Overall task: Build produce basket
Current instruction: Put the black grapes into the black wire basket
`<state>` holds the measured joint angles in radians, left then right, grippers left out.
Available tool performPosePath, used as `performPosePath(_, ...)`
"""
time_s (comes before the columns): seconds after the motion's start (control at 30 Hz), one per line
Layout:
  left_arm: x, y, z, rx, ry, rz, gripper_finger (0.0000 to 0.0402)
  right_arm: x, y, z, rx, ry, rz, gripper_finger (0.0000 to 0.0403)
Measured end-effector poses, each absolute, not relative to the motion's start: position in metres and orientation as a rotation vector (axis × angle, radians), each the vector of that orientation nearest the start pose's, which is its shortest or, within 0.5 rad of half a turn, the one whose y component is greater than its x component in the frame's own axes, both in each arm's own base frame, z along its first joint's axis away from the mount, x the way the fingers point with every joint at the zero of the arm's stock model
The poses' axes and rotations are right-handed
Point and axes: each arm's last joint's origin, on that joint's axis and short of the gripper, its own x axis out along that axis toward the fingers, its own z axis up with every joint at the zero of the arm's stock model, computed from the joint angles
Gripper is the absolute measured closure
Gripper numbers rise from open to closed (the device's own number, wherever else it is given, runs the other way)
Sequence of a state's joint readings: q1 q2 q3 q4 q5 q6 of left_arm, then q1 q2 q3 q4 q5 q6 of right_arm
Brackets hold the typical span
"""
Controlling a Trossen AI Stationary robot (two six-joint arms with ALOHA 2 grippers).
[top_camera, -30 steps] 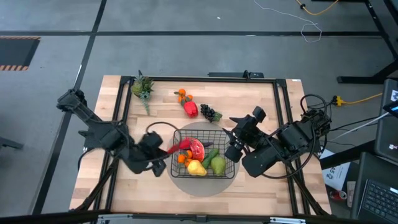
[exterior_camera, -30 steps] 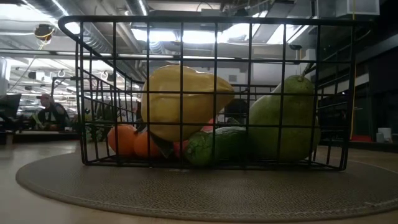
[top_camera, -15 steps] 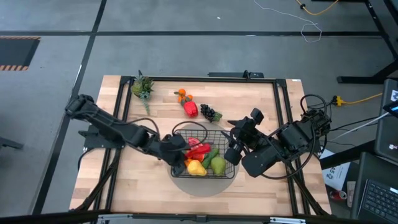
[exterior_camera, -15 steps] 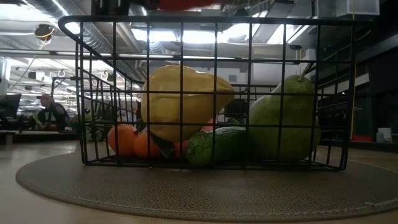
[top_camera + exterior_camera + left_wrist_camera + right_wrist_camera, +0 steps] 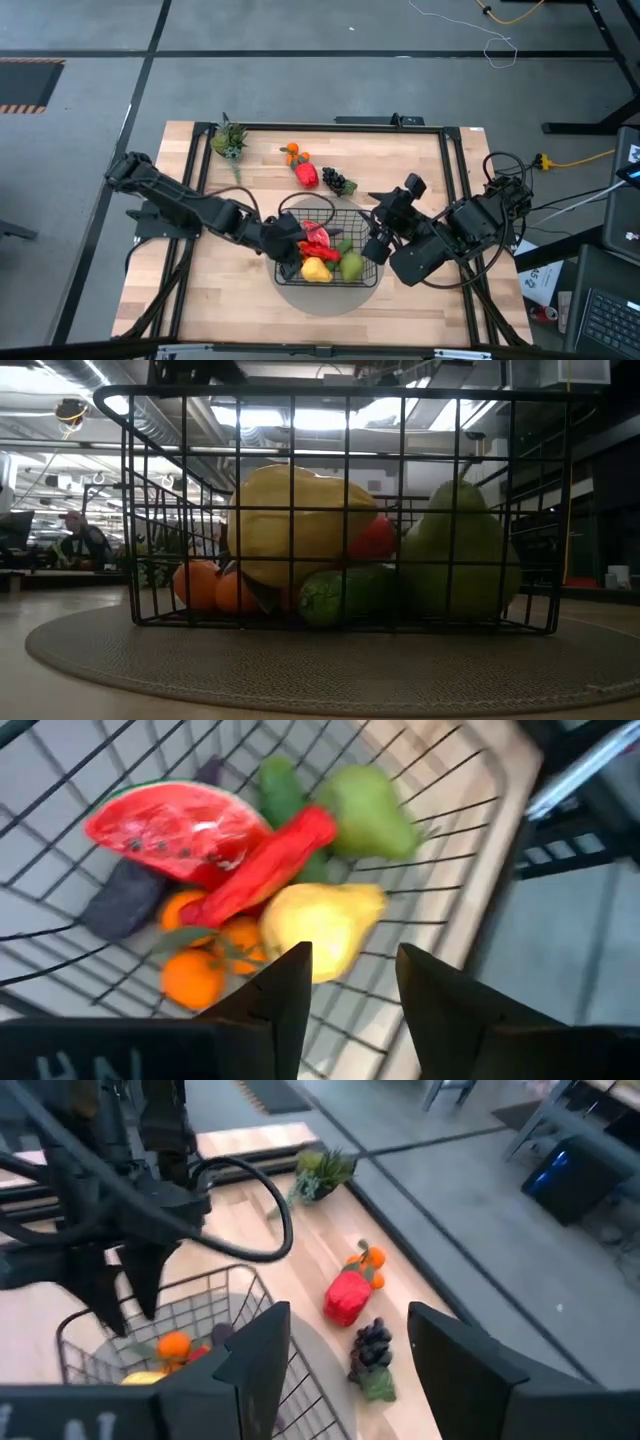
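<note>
The black wire basket (image 5: 330,210) stands on a grey round mat (image 5: 290,292). In it lie a watermelon slice (image 5: 175,825), a red chili (image 5: 265,865), a yellow pear (image 5: 320,925), a green pear (image 5: 365,810), oranges (image 5: 195,975), an eggplant (image 5: 125,900) and a cucumber (image 5: 280,785). The chili rests slanting across the other produce. My left gripper (image 5: 295,243) hovers open over the basket's left part, with nothing between its fingers (image 5: 290,985). My right gripper (image 5: 372,245) waits open beside the basket's right side. A red pepper (image 5: 307,176), dark grapes (image 5: 338,183) and small oranges (image 5: 292,153) lie on the table beyond the basket.
A leafy green sprig (image 5: 229,142) lies at the far left of the table. Black frame rails run along the table's edges (image 5: 195,180). Bare wood lies near the front edge and left of the mat. In the low view a person shows far off in the room (image 5: 80,540).
My left gripper has carried the red chili from the basket's left side toward the right, over the basket, and has opened. The chili has dropped in and now lies across the other produce. The green pear has shifted a little.
</note>
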<state>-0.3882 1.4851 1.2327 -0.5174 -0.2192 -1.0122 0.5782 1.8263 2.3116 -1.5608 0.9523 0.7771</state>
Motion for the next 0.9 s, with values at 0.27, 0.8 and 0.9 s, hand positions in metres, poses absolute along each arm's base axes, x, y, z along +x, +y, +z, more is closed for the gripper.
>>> performPosePath(0.27, 0.278, -0.093, 0.333, -0.758, 0.635, 0.134, 0.0260, 0.282, 0.139, 0.457, -0.103, 0.440, -0.764, 0.0199)
performPosePath(0.8, 0.208, -0.034, 0.385, -0.500, 0.426, 0.326, 0.0260, 0.329, -0.011, 0.450, 0.016, 0.747, -0.831, 0.0199)
performPosePath(0.9, 0.192, -0.022, 0.388, -0.469, 0.413, 0.443, 0.0260, 0.341, -0.045, 0.446, 0.085, 0.736, -0.770, 0.0198)
